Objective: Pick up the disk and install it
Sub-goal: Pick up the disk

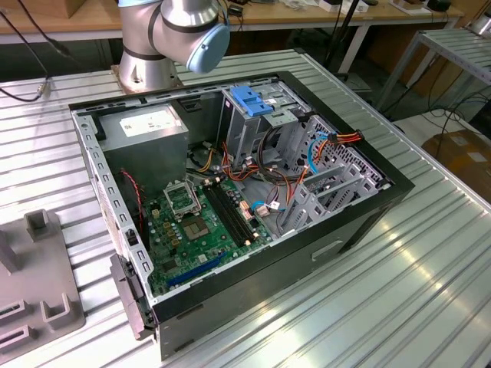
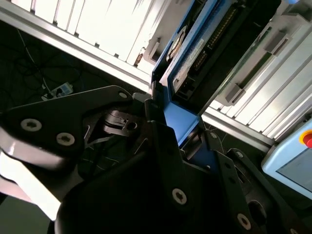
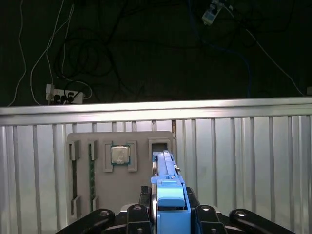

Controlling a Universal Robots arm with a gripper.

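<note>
Claw (image 3: 170, 218) clenched on disk (image 3: 166, 168), edge-up by tray (image 3: 97, 195) near tabletop (image 3: 243, 161) edge | disk likely stiff, dense, shock-fragile | best hold: blue side rails

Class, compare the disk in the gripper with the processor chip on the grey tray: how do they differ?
The disk stands on edge, clamped in the gripper; the chip lies flat in a recess of the grey tray. The disk shows a narrow blue-framed edge; the chip shows a square silver face with a green border. Both are computer parts.
</note>
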